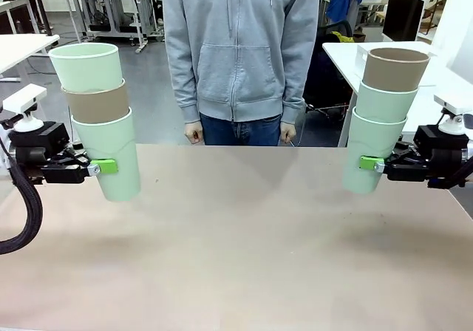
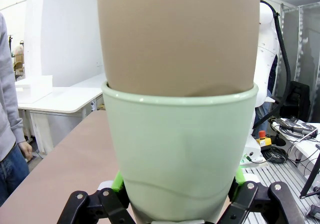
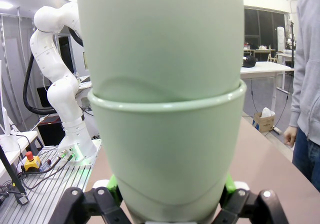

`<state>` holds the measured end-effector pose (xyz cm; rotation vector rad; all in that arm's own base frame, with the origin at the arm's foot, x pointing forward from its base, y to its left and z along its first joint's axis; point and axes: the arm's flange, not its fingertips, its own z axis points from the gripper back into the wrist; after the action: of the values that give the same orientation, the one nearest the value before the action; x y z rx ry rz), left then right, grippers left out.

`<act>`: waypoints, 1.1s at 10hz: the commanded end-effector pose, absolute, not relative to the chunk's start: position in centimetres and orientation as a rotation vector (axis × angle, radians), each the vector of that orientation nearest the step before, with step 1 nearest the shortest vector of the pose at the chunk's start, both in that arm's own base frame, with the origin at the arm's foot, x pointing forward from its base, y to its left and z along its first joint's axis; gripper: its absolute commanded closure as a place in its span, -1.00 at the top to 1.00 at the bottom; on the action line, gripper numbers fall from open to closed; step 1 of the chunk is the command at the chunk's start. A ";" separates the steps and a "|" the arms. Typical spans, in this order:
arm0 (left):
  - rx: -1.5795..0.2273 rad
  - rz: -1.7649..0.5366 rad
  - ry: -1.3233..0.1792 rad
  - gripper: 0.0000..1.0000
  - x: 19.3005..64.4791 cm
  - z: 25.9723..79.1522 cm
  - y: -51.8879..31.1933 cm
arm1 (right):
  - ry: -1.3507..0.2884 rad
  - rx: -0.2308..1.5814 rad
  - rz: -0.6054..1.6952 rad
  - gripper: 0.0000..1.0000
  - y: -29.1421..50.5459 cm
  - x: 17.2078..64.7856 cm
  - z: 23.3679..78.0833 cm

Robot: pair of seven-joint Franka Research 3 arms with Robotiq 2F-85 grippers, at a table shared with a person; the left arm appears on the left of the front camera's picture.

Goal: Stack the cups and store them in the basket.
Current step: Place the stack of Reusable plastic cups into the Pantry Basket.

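Observation:
On the left, a stack of three cups (image 1: 103, 117) hangs upright above the table: mint at the bottom, tan in the middle, mint on top. My left gripper (image 1: 103, 167) is shut on the bottom mint cup (image 2: 180, 149), its green pads (image 2: 118, 182) pressing both sides. On the right, a second stack of cups (image 1: 380, 117) is held above the table: two mint cups with a tan one on top. My right gripper (image 1: 372, 164) is shut on its bottom mint cup (image 3: 170, 149). The basket is out of view.
A person in a grey hoodie (image 1: 240, 50) stands at the far edge of the tan table (image 1: 244, 250), hands hanging down. White tables stand behind at both sides. The other arm's white base (image 3: 65, 104) shows in the right wrist view.

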<state>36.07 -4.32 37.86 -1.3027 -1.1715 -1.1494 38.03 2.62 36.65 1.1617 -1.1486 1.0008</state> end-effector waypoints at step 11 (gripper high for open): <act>-1.308 -1.159 -1.183 0.74 36.0 38.2 -4.4 | -1.166 1.156 1.005 0.68 2.8 38.2 36.9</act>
<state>36.07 -4.32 37.86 -1.3027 -1.1715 -1.1494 38.03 2.62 36.65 1.1616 -1.1486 1.0008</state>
